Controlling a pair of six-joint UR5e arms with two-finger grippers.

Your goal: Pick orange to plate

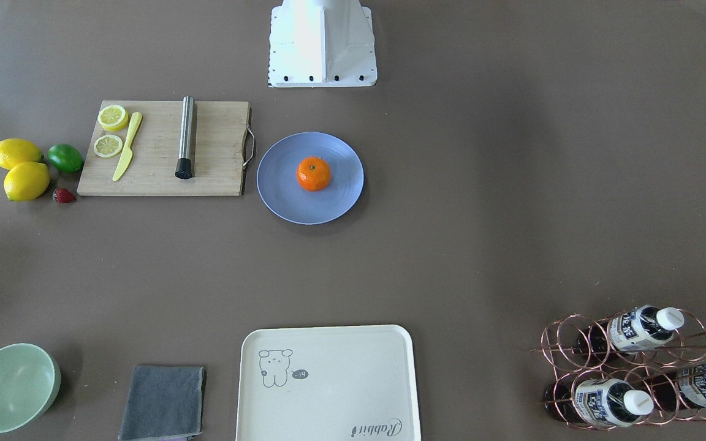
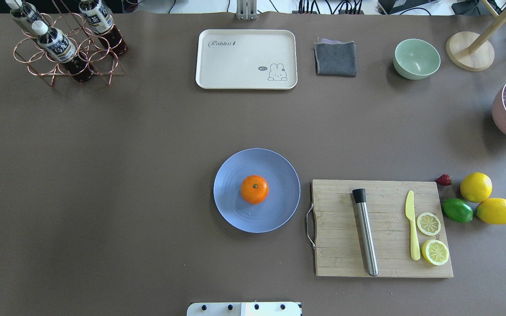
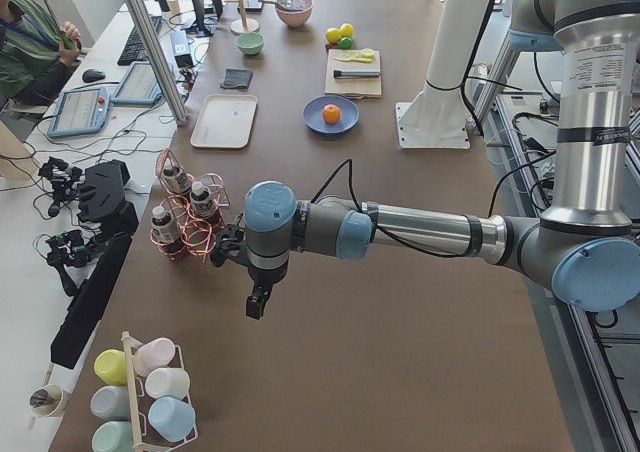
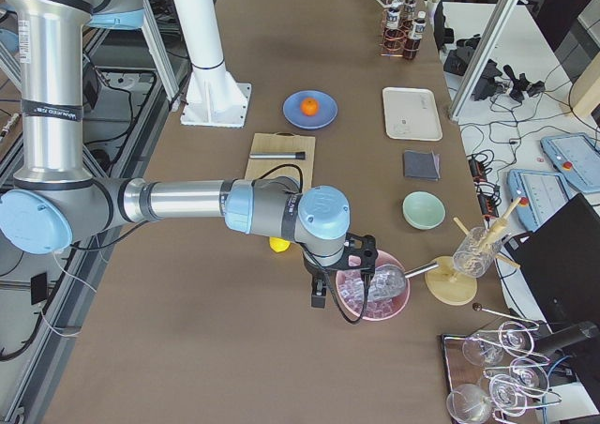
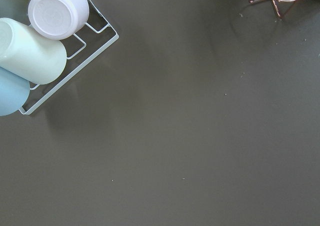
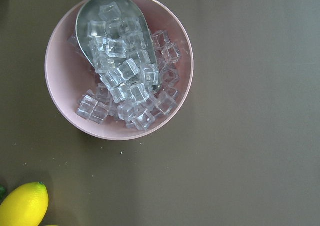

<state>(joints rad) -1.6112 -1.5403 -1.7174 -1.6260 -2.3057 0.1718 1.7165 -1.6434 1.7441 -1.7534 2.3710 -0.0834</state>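
Observation:
The orange (image 1: 313,173) (image 2: 254,189) rests stem up in the middle of the blue-lavender plate (image 1: 279,190) (image 2: 231,210), near the robot's base. No arm reaches over the plate. My left gripper (image 3: 258,302) shows only in the exterior left view, high over bare table at the far left end, beside the bottle rack. My right gripper (image 4: 319,297) shows only in the exterior right view, at the far right end, next to the pink bowl of ice (image 4: 373,291) (image 6: 117,63). I cannot tell whether either one is open or shut. Neither wrist view shows its own fingers.
A wooden cutting board (image 2: 380,228) with a metal muddler, a yellow knife and lemon slices lies right of the plate. Lemons (image 2: 476,187), a lime and a strawberry sit beyond it. A cream tray (image 2: 246,59), grey cloth, green bowl (image 2: 416,58) and copper bottle rack (image 2: 66,44) line the far edge.

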